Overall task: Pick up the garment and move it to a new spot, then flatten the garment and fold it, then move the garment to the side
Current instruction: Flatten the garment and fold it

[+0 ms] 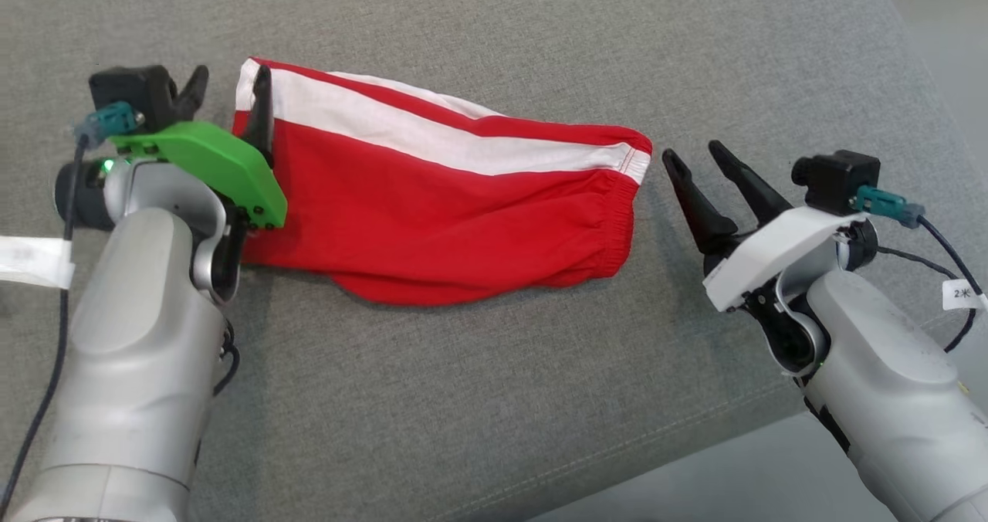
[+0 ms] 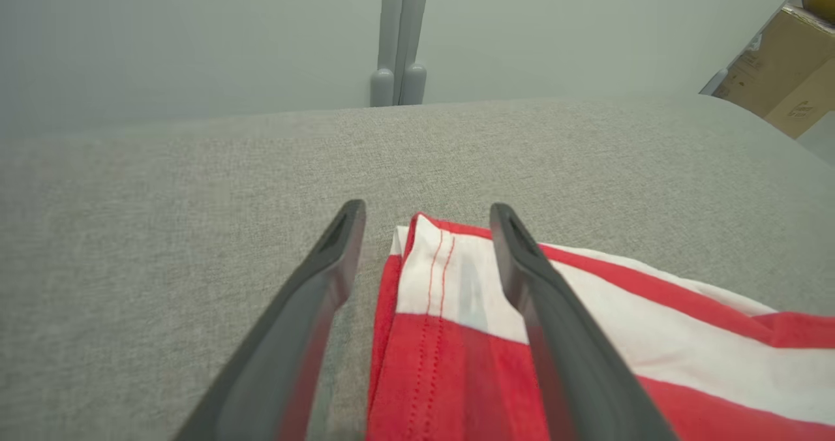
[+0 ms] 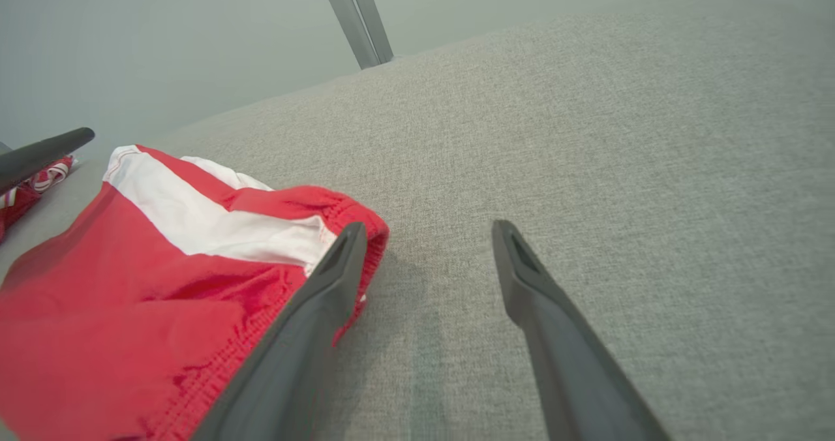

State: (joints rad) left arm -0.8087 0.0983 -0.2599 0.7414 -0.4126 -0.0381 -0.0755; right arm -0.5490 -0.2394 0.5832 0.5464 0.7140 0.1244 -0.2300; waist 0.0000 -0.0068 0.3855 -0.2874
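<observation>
Red fabric garment with a white stripe [image 1: 448, 213] lies on the grey cushion [image 1: 494, 398], long axis spanning your grippers: left gripper [image 1: 231, 74] straddles its hem, right gripper [image 1: 691, 151] just beside its waistband, both spread apart.

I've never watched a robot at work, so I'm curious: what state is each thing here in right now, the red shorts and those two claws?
Garment: lying on the grey cushion, apparently folded in half, held by nothing.
Left gripper: open, fingers straddling the hem corner of the shorts.
Right gripper: open, empty, just beside the waistband end.
</observation>
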